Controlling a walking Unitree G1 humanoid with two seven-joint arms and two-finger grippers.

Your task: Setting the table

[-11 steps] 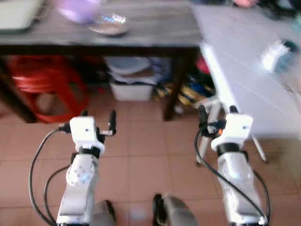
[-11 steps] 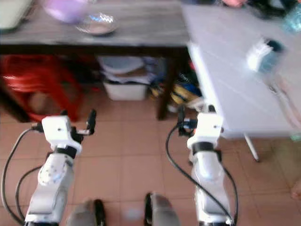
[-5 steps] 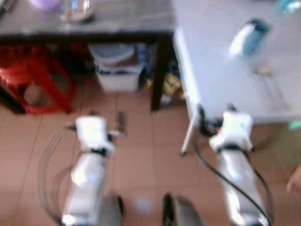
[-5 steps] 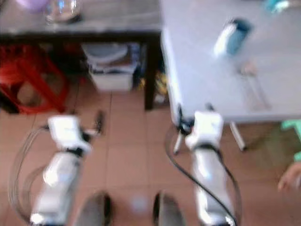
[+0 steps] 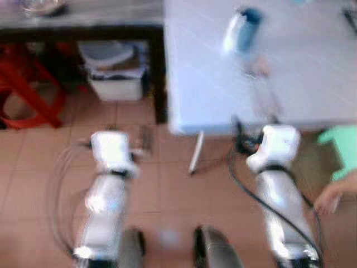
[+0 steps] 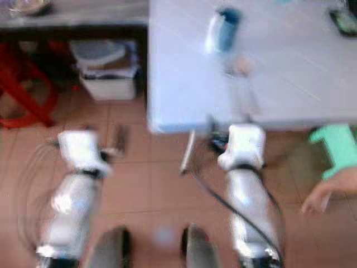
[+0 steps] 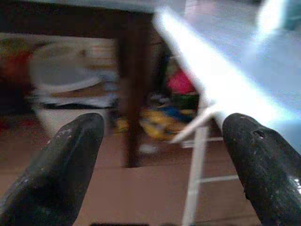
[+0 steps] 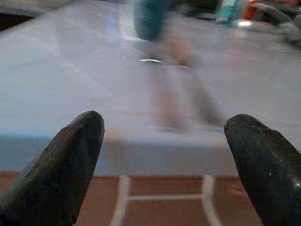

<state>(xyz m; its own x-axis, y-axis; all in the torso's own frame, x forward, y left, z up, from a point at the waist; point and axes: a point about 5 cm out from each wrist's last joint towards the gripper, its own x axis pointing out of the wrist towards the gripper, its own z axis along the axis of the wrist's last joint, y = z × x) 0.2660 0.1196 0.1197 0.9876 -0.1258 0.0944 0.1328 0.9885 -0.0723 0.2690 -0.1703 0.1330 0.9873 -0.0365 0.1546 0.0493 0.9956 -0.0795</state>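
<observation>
A white table [image 5: 312, 67] stands straight ahead, seen blurred. On it are an upright teal cup and some long cutlery [image 5: 262, 89] near the front edge. My right gripper [image 5: 255, 124] is open and empty, just short of the table's front edge; in the right wrist view the cutlery [image 8: 181, 94] lies on the tabletop between and beyond its fingers. My left gripper [image 5: 129, 134] is open and empty over the tiled floor, left of the table's corner, facing its folding leg [image 7: 195, 160].
A dark wooden table [image 5: 100, 14] with a glass bowl [image 5: 39, 5] stands at the back left, with a white bin [image 5: 114, 78] and a red stool [image 5: 22, 84] beneath it. A green stool [image 5: 340, 151] and a person's hand [image 5: 329, 195] are at the right.
The camera has swung right, so the white table now sits straight ahead and the dark table has slid left. Both arms have swung along with it. The person's hand now reaches further in.
</observation>
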